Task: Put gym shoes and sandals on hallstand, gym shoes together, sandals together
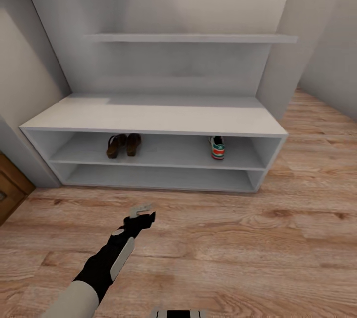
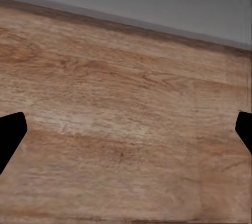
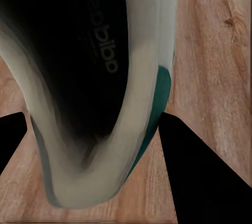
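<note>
While your left arm (image 1: 106, 263) reaches forward and low over the wood floor (image 1: 248, 248), its wrist angles toward the hallstand (image 1: 153, 114), and the left gripper (image 2: 126, 135) hangs spread wide over bare planks, one dark fingertip (image 2: 9, 135) at each side of its wrist view, with nothing between them. In the right wrist view, your right gripper (image 3: 92, 145) is clamped on a gym shoe (image 3: 134, 103): you look straight into the shoe's dark opening, with the pale collar and a green strip beside one finger (image 3: 205, 177), and the floor shows beyond.

The other gym shoe (image 1: 217, 148) sits on the hallstand's upper open shelf, near its right end, heel toward you. The two sandals (image 1: 123, 145) stand side by side on that same shelf, left of centre, well apart from the shoe. Between them the shelf is bare, and there is room just left of the shelved shoe. The flat top and the lower shelf hold nothing. A wall shelf (image 1: 191, 38) hangs above the top. Open floor lies between the left gripper and the hallstand's front edge. A brown wooden panel (image 1: 10, 186) stands at the far left.
</note>
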Tool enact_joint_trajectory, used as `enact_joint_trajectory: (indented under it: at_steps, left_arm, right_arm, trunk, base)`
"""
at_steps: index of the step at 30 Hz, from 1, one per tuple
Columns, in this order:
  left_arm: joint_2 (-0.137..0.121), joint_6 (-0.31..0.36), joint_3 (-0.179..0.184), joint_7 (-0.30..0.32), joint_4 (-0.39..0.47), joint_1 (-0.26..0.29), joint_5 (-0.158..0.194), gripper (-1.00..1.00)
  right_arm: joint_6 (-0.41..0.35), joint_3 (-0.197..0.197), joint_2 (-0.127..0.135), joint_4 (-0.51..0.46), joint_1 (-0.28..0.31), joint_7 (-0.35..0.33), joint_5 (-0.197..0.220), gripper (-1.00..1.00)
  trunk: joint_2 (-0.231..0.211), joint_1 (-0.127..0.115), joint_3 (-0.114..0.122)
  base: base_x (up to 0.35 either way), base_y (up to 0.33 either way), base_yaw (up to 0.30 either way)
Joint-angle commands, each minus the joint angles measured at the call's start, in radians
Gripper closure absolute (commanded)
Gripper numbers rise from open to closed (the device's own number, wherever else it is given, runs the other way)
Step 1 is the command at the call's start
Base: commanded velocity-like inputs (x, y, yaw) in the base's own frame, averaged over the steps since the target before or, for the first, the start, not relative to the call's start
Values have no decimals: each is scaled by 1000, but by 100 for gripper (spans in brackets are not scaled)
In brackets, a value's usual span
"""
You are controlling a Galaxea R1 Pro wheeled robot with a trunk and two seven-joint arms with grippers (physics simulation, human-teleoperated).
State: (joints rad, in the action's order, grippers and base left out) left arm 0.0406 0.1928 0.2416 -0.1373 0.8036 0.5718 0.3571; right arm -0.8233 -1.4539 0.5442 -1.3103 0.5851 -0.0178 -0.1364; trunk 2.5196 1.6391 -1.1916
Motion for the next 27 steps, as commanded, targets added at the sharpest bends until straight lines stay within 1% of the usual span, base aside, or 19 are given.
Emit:
enact_joint_trajectory:
  at_steps: [1, 4, 5, 7, 9, 11, 13, 14, 21, 27]
  left_arm:
    - [-2, 2, 4, 2, 2, 0, 11, -100]
    - [-6, -1, 3, 29, 2, 0, 11, -100]
    - [-9, -2, 2, 38, 2, 0, 7, -100]
    - [-13, -2, 1, 40, 2, 0, 6, -100]
    - [-29, -3, 0, 42, 2, 0, 6, -100]
    - [-60, -3, -1, 45, 2, 0, 9, -100]
    - [-75, -2, -1, 46, 2, 0, 10, -100]
    - [-77, -1, -1, 47, 2, 0, 11, -100]
    - [-80, -1, 1, 47, 2, 0, 11, -100]
    - [-81, -1, 2, 47, 2, 0, 11, -100]
  right_arm:
    - [-5, 0, 0, -1, 1, 0, -6, 100]
    - [-5, 1, 0, -1, 1, -1, -24, 100]
    - [-5, 3, 0, 0, 1, -1, -54, 100]
    - [-5, 4, 0, 0, 1, -2, -75, 100]
    - [-5, 4, 0, 1, 1, -2, -97, 100]
    - [-5, 4, 0, 2, 1, -2, -110, 100]
    - [-5, 4, 0, 3, 1, -2, -115, 100]
    - [-5, 4, 0, 3, 1, -2, -115, 100]
    - [-5, 5, 0, 4, 1, -2, -118, 100]
    - [-5, 5, 0, 5, 2, -2, -118, 100]
  trunk:
    - [0, -1, -1]
    - [0, -1, -1]
    - [0, -1, -1]
    - [0, -1, -1]
    - [0, -1, -1]
    - [0, -1, -1]
    - [0, -1, -1]
    - [0, -1, -1]
    - [0, -1, -1]
    - [0, -1, -1]
  base:
    - [-179, 182, 0]
    - [-201, 209, 0]
    - [-189, 257, 0]
    - [-181, 266, 0]
    - [-169, 274, 0]
    - [-140, 284, 0]
    - [-63, 299, 0]
    - [-27, 306, 0]
    - [-8, 329, 0]
    - [78, 346, 0]
